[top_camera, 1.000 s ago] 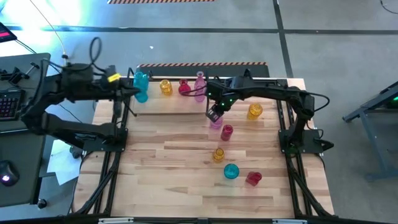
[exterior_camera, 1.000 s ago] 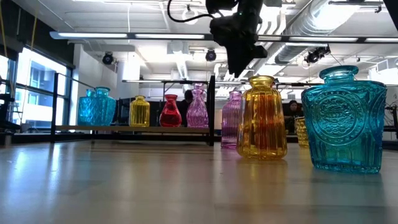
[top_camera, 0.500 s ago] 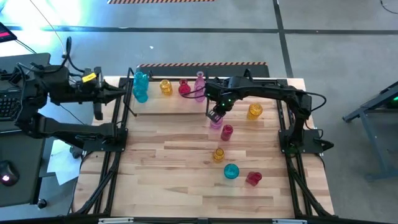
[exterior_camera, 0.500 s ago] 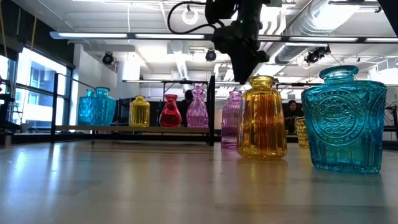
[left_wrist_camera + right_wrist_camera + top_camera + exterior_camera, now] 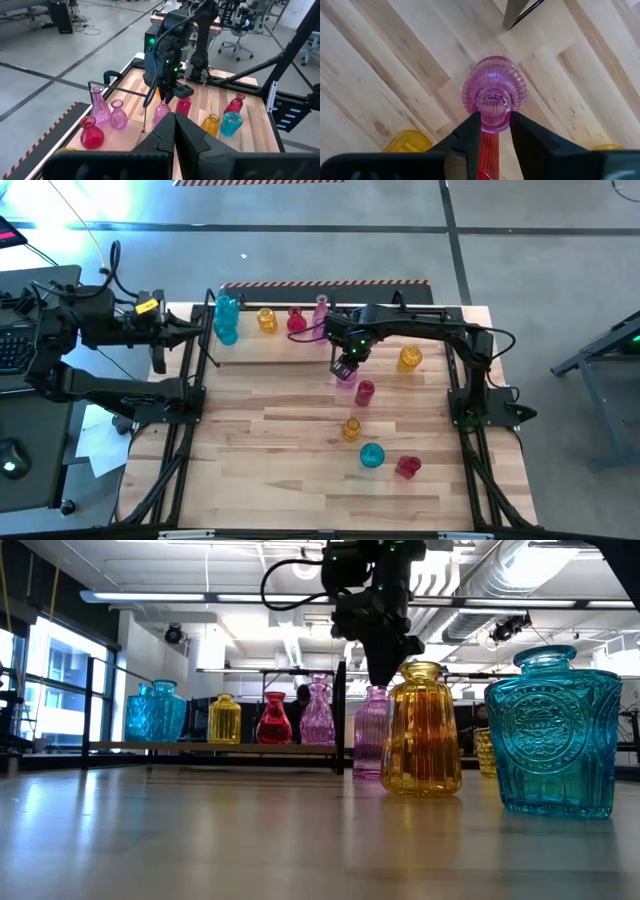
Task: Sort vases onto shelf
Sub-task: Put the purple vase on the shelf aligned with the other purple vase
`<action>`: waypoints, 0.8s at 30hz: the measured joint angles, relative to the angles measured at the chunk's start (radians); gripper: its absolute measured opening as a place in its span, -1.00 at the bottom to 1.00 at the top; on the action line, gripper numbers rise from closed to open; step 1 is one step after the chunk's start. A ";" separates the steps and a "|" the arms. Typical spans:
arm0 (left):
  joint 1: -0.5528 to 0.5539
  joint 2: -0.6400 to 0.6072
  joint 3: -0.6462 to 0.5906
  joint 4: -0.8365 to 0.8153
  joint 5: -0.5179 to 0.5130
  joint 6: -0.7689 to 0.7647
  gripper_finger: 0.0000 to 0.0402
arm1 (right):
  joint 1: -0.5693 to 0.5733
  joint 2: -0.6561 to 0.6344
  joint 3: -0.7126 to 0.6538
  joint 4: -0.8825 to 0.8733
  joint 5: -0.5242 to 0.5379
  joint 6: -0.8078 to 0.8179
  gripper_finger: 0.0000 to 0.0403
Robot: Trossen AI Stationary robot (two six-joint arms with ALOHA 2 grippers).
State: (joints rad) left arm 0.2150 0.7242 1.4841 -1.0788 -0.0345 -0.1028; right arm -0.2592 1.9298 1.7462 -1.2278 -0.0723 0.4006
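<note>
The butcher-block table (image 5: 300,470) carries everything. At its far edge stands the shelf (image 5: 270,348), a low rack of thin black rods on a pale plank, with six vases on it: two cyan vases (image 5: 226,318) at the left end, then a yellow vase (image 5: 266,319), a red vase (image 5: 297,321), a tall pink vase (image 5: 321,310) and a smaller pink vase beside it.

The right arm reaches across from the right side, and the right gripper (image 5: 495,122) points straight down over a ribbed pink vase (image 5: 494,94) standing upright on the bare wood just outside the shelf's right end post. Its two fingers (image 5: 470,131) stand apart; whether they press on the vase's neck cannot be told. In the low view the gripper's tip sits right at the top of that vase.

On the near side of those fingers, strung out toward the front of the table, are a dark pink vase (image 5: 365,393), a small amber vase (image 5: 351,428), a squat cyan vase (image 5: 371,456) and a red vase lying near it (image 5: 407,467). Off to the fingers' right stands a rounder yellow vase (image 5: 409,359).

The left gripper (image 5: 174,120) hangs at the table's left edge, beside the shelf's left end, fingers pressed together with nothing between them.
</note>
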 joint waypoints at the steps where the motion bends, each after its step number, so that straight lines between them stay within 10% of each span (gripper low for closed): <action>1: 0.000 0.000 0.000 -0.002 0.000 0.000 -1.00 | 0.000 0.002 0.001 0.000 0.000 -0.004 -0.46; 24: 0.000 0.000 0.000 -0.025 0.001 -0.018 -1.00 | -0.036 0.004 0.001 -0.031 0.031 0.008 -0.30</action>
State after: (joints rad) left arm 0.2153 0.7242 1.4837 -1.1034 -0.0338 -0.1207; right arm -0.2951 1.9333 1.7468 -1.2591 -0.0418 0.4086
